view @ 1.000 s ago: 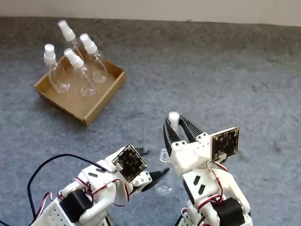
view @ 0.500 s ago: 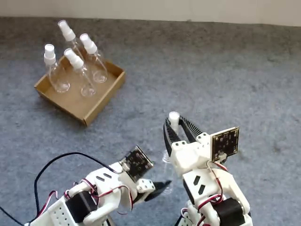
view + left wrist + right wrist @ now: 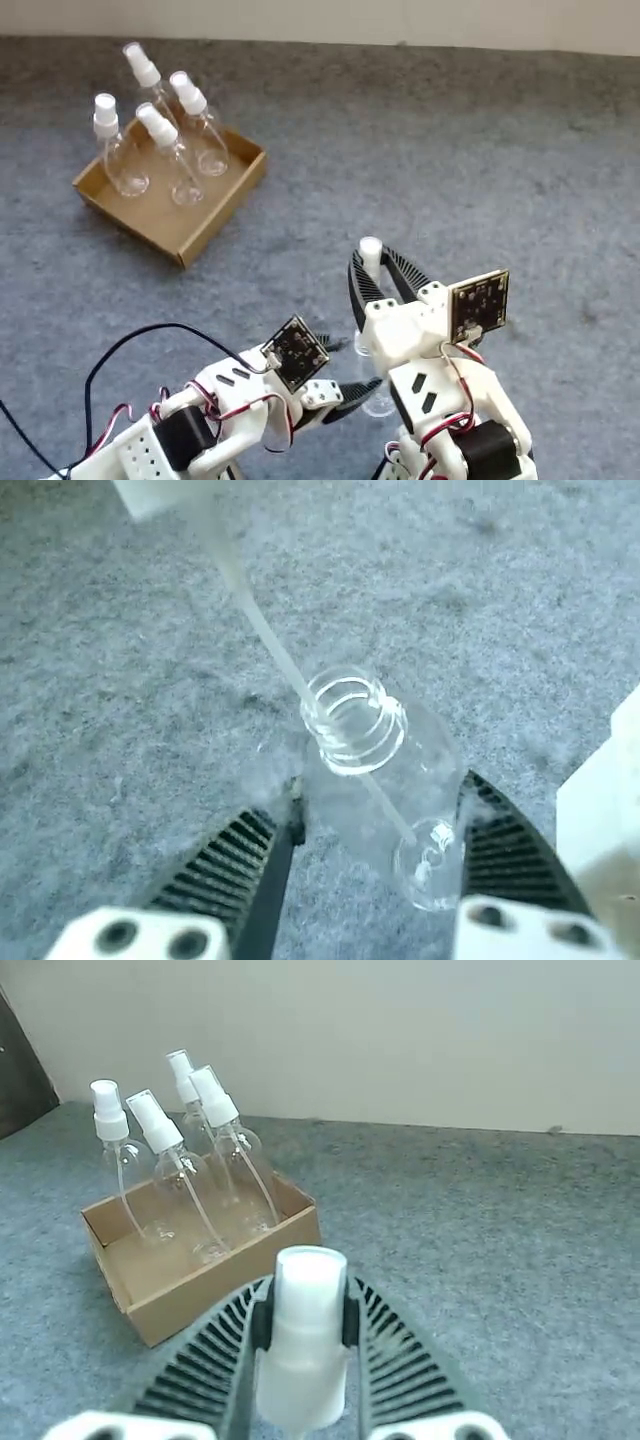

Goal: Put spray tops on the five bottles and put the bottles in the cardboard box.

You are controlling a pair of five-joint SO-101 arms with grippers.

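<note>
Two full grippers: L gripper [image 3: 380, 800] tight on open bottle [image 3: 412, 780], R gripper [image 3: 305, 1295] tight on spray top [image 3: 308, 1345], tube [image 3: 270, 640] in neck.

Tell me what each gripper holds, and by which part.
Right gripper: the spray top, clamped at its white head. Left gripper: the open bottle, held by its body below the neck.

A grey, fuzzy felt-like covering [image 3: 480, 150] is lying over the whole tabletop, reaching its far edge. A plain pale wall [image 3: 420, 1030] is rising just behind that edge. A dark panel [image 3: 18, 1060] is standing against the wall at one end.
</note>
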